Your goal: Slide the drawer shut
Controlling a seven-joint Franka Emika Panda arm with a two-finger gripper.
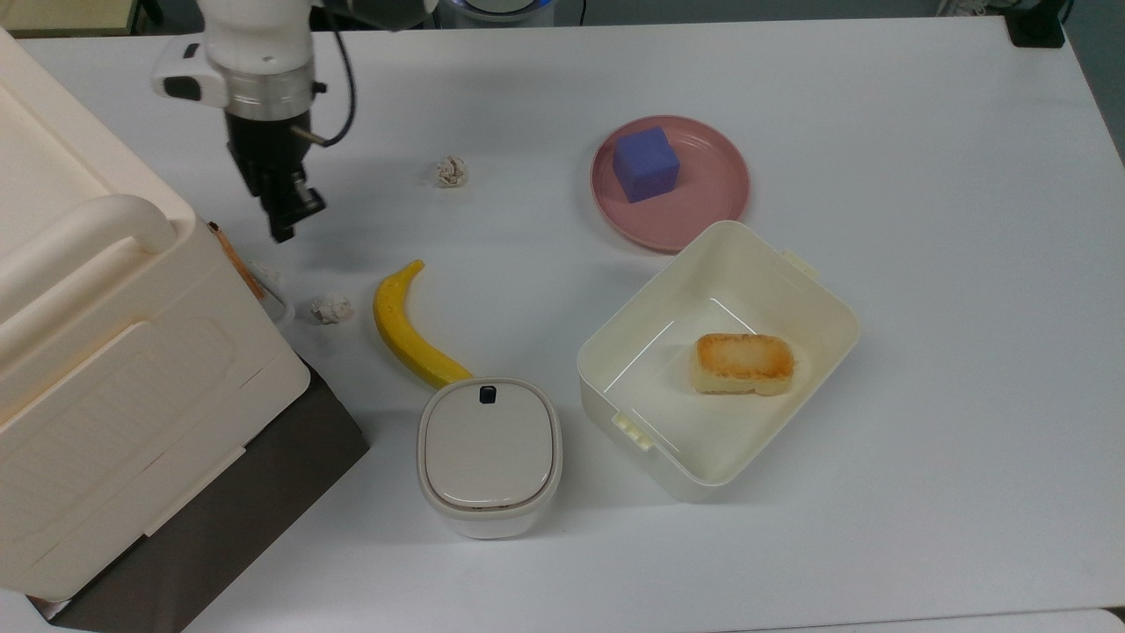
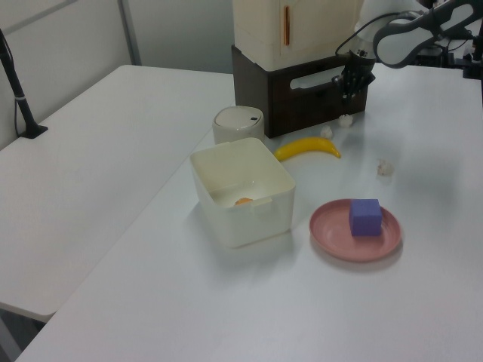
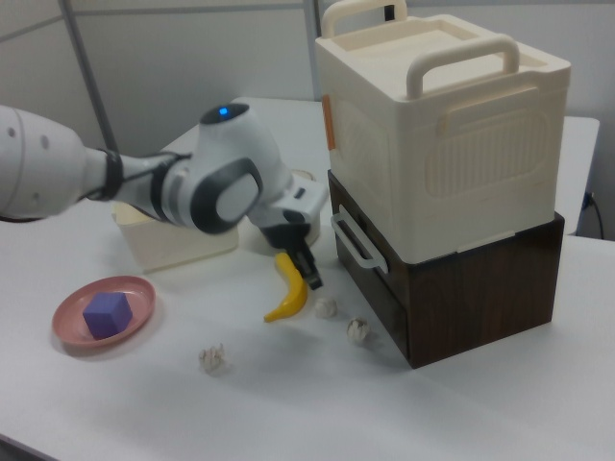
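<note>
The drawer (image 3: 377,277) is the dark brown front panel with a white loop handle (image 3: 352,240), low in the brown cabinet (image 1: 264,492) under the cream box. Its front looks flush with the cabinet face in the right view and the left view (image 2: 317,96). From above, just a sliver of the handle (image 1: 279,308) pokes out from under the box. My gripper (image 1: 283,229) hangs a short way to the top view's right of the handle, apart from it, with its fingers shut on nothing. It also shows in front of the drawer (image 2: 346,93) and beside the banana (image 3: 313,280).
A cream handled box (image 1: 105,352) sits on the cabinet. A banana (image 1: 400,330), three paper balls (image 1: 330,308) (image 1: 451,171), a round lidded container (image 1: 489,453), an open cream container (image 1: 615,352) holding bread, and a pink plate (image 1: 703,202) with a purple cube lie on the table.
</note>
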